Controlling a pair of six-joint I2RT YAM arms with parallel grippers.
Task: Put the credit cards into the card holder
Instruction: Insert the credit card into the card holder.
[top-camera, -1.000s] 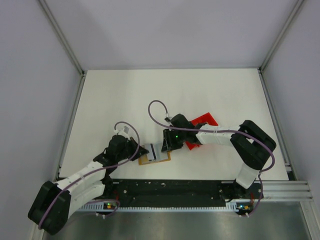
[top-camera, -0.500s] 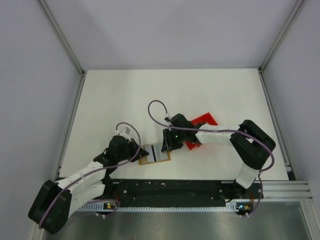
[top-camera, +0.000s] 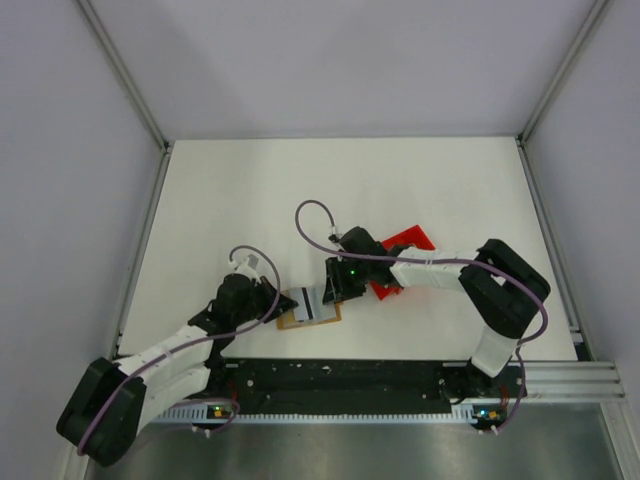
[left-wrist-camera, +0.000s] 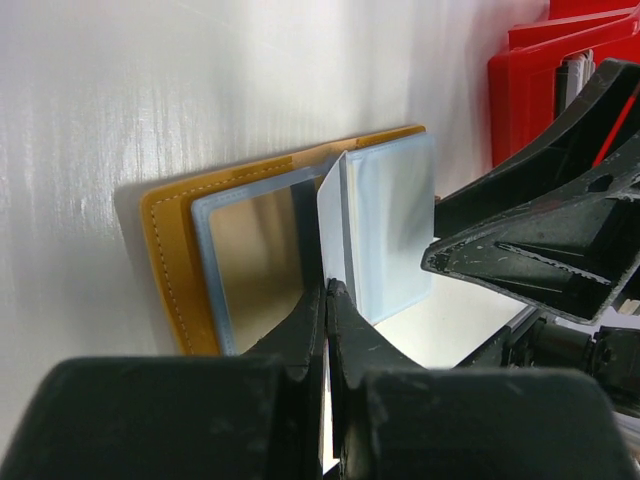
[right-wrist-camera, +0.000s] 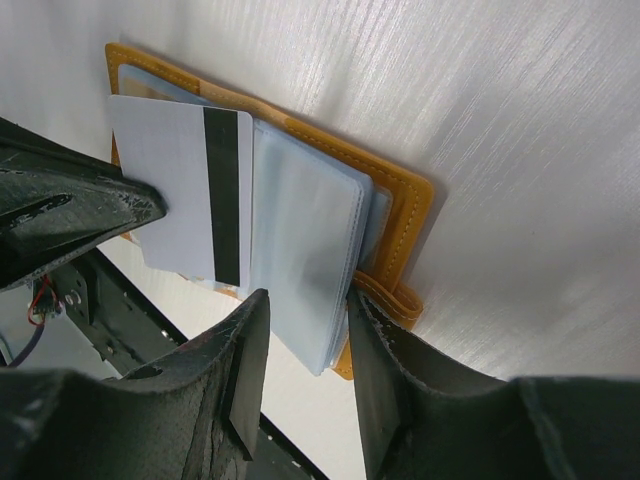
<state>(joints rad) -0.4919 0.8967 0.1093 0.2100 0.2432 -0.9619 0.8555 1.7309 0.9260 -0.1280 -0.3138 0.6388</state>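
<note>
since a second ago: almost nothing has shifted. the left arm (top-camera: 170, 355) has its wrist a touch nearer its base in the overhead view, while the grey-white card (right-wrist-camera: 175, 195), the card holder (left-wrist-camera: 165, 255) and the right arm (top-camera: 500, 290) lie as they did.
left gripper (left-wrist-camera: 325, 292): fingers pressed together on the grey-white card at the end away from its dark stripe. in our left wrist view we see a thin white sliver between them.
grey-white card: held over the open card holder, stripe end leading. that end meets the clear sleeves (right-wrist-camera: 300, 250), and we cannot tell whether it has entered a pocket.
card holder: orange-brown, lying open on the white table (top-camera: 250, 200), close to the near edge and between the two arms. its stitched border shows around the sleeves.
right gripper (right-wrist-camera: 307, 300): jaws standing partly apart, with the free edge of the sleeve stack between its fingers (right-wrist-camera: 245, 370). we cannot tell whether the pads press on it.
red tray (top-camera: 410, 240): just beyond the right gripper, partly under the right arm and apart from the card holder.
table: white, running back to the far wall.
</note>
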